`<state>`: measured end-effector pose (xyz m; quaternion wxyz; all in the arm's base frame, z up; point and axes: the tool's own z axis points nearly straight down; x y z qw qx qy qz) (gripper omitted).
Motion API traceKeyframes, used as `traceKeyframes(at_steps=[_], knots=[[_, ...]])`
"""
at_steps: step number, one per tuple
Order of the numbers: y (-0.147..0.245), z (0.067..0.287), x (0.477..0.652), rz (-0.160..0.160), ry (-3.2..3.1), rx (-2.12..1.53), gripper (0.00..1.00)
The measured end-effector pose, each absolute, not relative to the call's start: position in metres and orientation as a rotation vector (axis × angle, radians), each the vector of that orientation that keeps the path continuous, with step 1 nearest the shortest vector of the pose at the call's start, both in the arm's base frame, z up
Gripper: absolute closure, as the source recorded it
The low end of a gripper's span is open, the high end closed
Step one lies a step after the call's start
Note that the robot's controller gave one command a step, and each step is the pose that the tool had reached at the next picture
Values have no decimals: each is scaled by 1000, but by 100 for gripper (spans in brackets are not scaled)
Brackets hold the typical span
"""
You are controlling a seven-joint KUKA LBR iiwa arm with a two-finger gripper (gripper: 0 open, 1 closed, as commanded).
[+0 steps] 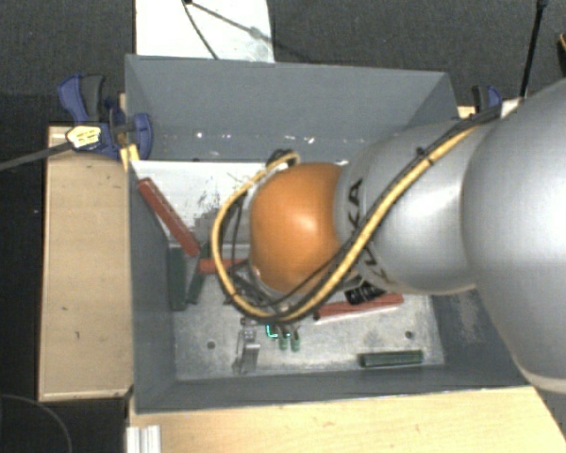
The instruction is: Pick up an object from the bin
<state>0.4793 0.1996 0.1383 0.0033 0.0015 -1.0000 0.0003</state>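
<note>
My gripper (pixel 275 334) pokes out under the arm's orange cover, low over the bin floor near the front middle. Right at its left side a small grey metal piece (pixel 248 349) lies on the floor. Whether it touches the gripper I cannot tell. A red flat stick (pixel 358 309) lies just to the right, partly hidden under the arm. A dark narrow bar (pixel 391 358) rests near the front right corner.
A long red-brown stick (pixel 163 213) leans along the left wall, with a dark grey-green block (pixel 179 277) below it. The arm and its orange cover hide the bin's middle and right side. Bare floor shows at the front left.
</note>
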Motion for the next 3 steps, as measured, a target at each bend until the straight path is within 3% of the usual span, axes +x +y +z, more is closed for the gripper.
traceKeyframes(at_steps=[1,2,3], knots=[[93,69,542,0,-3143,-51,0],[17,70,537,7,-3140,3,0],[-5,70,496,1,-3119,364,0]])
